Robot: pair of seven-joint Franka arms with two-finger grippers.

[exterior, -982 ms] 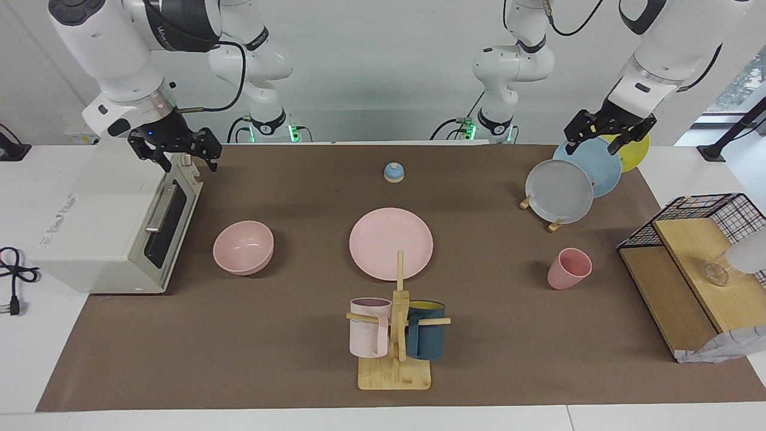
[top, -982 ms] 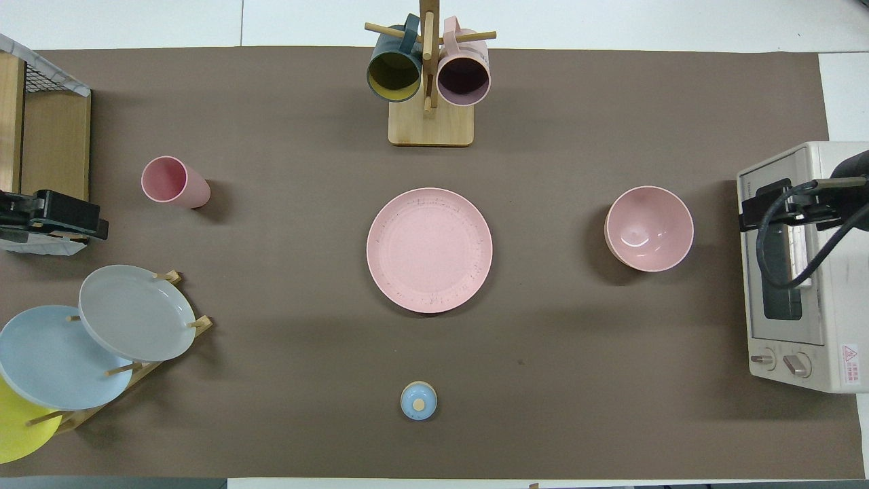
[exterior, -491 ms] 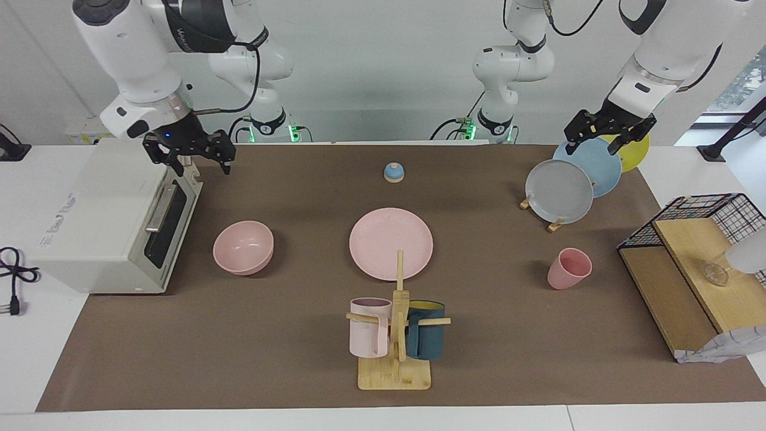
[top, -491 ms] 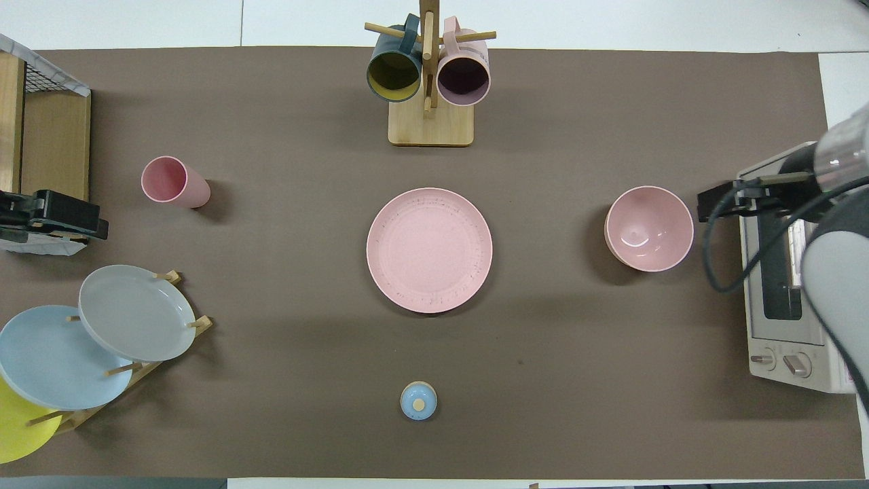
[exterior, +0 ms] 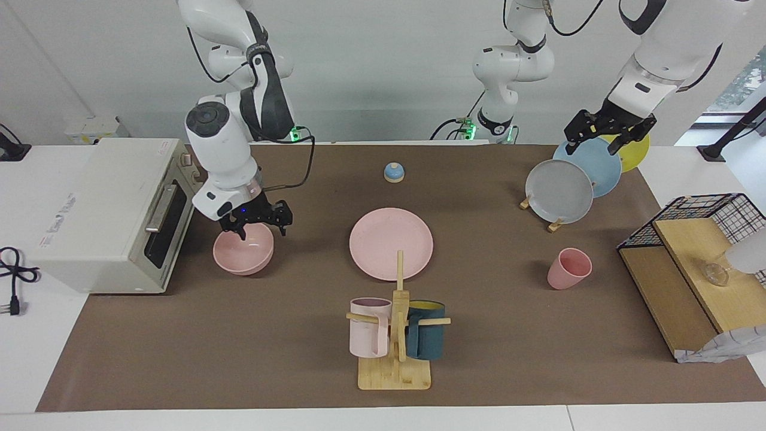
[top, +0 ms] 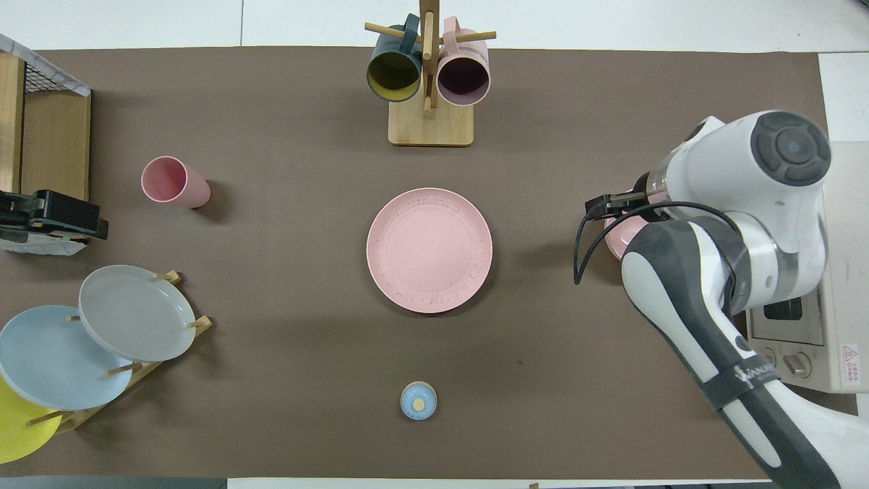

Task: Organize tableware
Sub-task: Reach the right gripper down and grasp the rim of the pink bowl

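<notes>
The right gripper (exterior: 258,222) is down right over the pink bowl (exterior: 243,248), fingers spread, both still above the rim, nothing pinched. The bowl sits empty on the brown mat (exterior: 239,347) in front of the toaster oven (exterior: 102,212). The pink plate (exterior: 391,243) lies flat mid-mat, bare, and the pink tumbler (exterior: 568,269) stands empty toward the left arm's end. The left gripper (exterior: 609,129) waits over the plate rack (exterior: 553,224) holding grey, blue and yellow plates, fingers spread too, empty. The mug tree (exterior: 396,335) carries a pale pink mug (exterior: 369,326) and a dark blue mug (exterior: 426,338).
</notes>
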